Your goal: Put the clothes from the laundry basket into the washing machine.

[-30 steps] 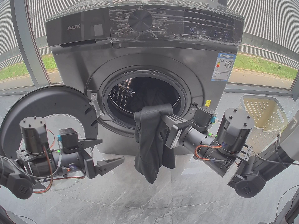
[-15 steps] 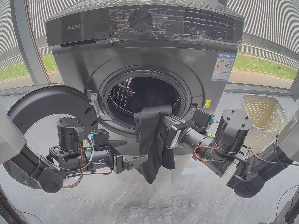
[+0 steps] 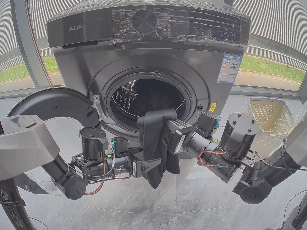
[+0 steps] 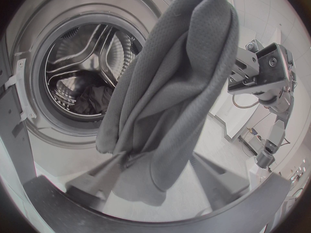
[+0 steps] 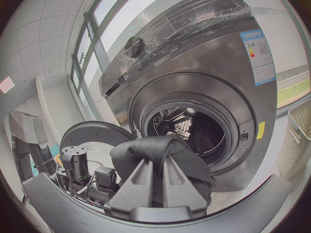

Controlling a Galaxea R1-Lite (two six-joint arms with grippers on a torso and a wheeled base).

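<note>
A dark grey garment (image 3: 155, 144) hangs in front of the washing machine's (image 3: 147, 64) open drum. My right gripper (image 3: 168, 122) is shut on its top fold, just below the drum's lip; the two fingers (image 5: 173, 178) press together on the cloth (image 5: 155, 149). My left gripper (image 3: 150, 159) is open at the garment's lower part. One finger (image 4: 97, 178) touches the hanging cloth (image 4: 168, 91), which lies between the jaws. More dark clothes (image 4: 94, 101) lie inside the drum. The cream laundry basket (image 3: 271, 125) stands at the right.
The round door (image 3: 51, 107) stands swung open at the left, behind my left arm. Grey tiled floor (image 3: 144, 202) spreads in front of the machine. Windows run behind it.
My left arm has swung right from beside the door, and its open fingers now straddle the garment's lower part. The right gripper and the garment have barely moved.
</note>
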